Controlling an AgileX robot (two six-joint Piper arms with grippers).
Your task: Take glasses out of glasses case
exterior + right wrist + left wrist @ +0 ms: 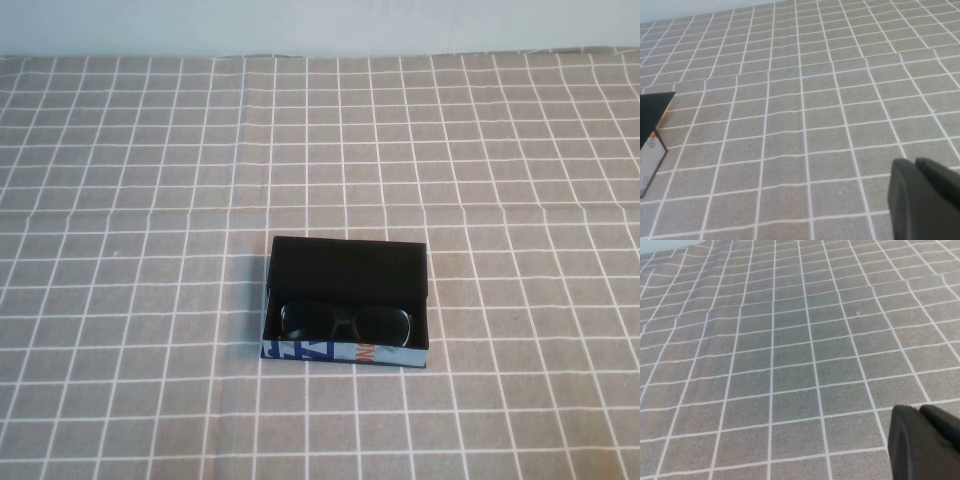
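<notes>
A grey cloth with a white grid [150,200] covers the whole surface [560,120], running back to a pale wall along the far edge in the high view, with a few shallow creases crossing it from side to side. On it, a little toward the robot from the middle and well apart from everything else, sits the glasses case [347,302], a black rectangular box lying open: its flap lid [348,268] is folded back on the far side, showing a plain black inner face, and its near front wall is white with blue and orange print. Inside the box, resting on the black lining just behind that printed wall, lie the glasses [347,322], black-framed with dark lenses, set lengthwise and a little narrower than the box (their arms cannot be made out against the dark lining). Neither arm appears in the high view. The left claw [925,442] shows only in the left wrist view as a dark rounded tip in one corner, hanging over bare cloth with nothing in it, and I cannot tell how its tips stand. The right claw [922,197] shows likewise in the right wrist view, above bare cloth, with one corner of the case at the opposite edge of that view, well apart from it; its state cannot be told either.
</notes>
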